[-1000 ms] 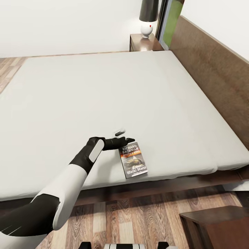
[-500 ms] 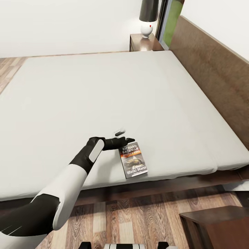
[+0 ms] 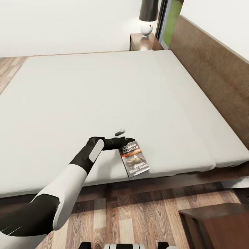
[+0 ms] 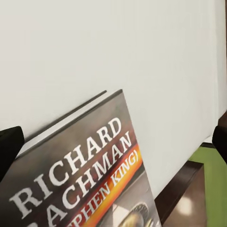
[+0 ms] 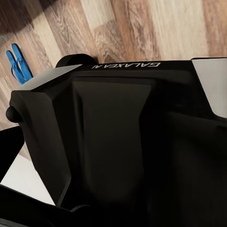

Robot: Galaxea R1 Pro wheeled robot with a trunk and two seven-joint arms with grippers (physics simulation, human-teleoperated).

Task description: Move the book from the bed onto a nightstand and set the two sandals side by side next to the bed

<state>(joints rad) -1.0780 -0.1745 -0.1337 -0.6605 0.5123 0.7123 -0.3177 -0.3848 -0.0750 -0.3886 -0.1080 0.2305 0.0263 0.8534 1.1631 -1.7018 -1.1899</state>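
Note:
The book point(image 3: 135, 159) lies face up near the front edge of the bed point(image 3: 103, 93), with its lower corner at the mattress edge. My left gripper point(image 3: 125, 136) is at the book's top end, open, one finger on each side of that end. In the left wrist view the book's cover point(image 4: 94, 179) lies between the two widely spread fingertips point(image 4: 9, 151). One nightstand point(image 3: 140, 43) stands beyond the bed's far side, and another nightstand point(image 3: 214, 224) is on the floor at the near right. A blue sandal point(image 5: 18, 64) lies on the wood floor in the right wrist view.
A lamp point(image 3: 148, 17) with a dark shade stands on the far nightstand. The brown headboard point(image 3: 214, 69) runs along the bed's right side. Wood-plank floor point(image 3: 131, 214) lies between me and the bed frame. My own dark body point(image 5: 118, 132) blocks most of the right wrist view.
The book has turned slightly and its lower corner now sits closer to the mattress edge. The left gripper has nudged a little towards it, and the view has shifted slightly.

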